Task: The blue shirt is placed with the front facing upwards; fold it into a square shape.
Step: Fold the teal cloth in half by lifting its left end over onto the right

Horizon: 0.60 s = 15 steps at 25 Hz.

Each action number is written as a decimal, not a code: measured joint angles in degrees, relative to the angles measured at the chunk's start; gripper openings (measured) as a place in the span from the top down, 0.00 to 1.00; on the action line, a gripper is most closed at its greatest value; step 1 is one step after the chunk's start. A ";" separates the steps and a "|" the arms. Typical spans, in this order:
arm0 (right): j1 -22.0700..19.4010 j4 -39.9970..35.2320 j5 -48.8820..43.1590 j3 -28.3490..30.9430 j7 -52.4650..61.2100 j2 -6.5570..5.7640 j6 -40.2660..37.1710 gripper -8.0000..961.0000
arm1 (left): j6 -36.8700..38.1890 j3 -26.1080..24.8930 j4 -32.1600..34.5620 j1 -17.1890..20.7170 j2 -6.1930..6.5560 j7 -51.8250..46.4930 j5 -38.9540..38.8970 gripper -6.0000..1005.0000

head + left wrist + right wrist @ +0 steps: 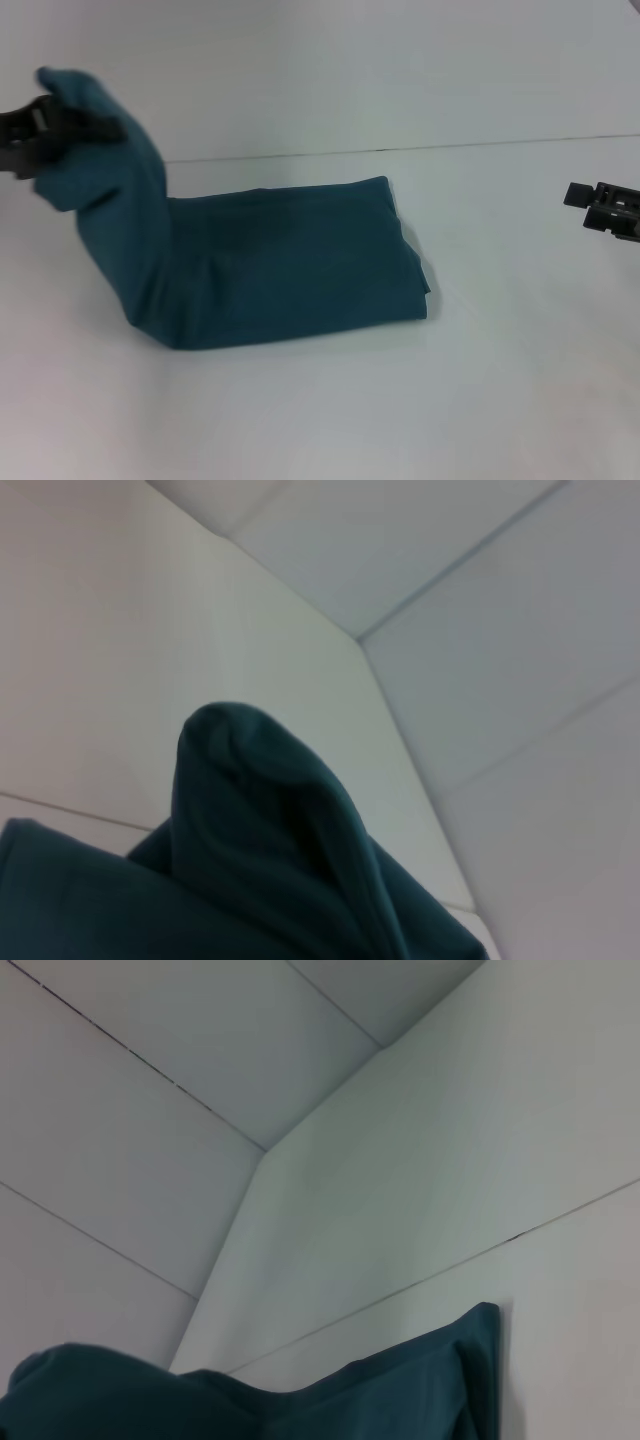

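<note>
**Left end lifted for the closing fold**

Blue shirt (290,265) already narrowed to a long band across the middle of the white desk (320,410), right end flat, left end hoisted high at far left. Clamped on that raised end: left gripper (45,125). Probably the crosswise fold in hand; next, carry the lifted end rightward and lay it square on the flat half, edges matched. Right gripper (610,208) idle, well apart at right, apparently open and holding nothing. Nothing else in the way.
</note>
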 joint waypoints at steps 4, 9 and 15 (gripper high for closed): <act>0.03 0.01 0.00 -0.01 -0.01 0.00 -0.04 0.10 | -3.43 3.03 -2.02 -2.87 -2.50 0.60 -0.06 0.88; 0.02 0.01 0.00 -0.32 -0.01 0.00 -0.08 0.10 | -10.05 9.56 -6.10 -5.37 -4.91 0.68 -0.06 0.88; -0.29 0.10 0.00 -0.35 -0.01 0.00 -0.18 0.10 | -17.38 15.00 -10.01 -7.83 -6.99 0.79 -0.03 0.86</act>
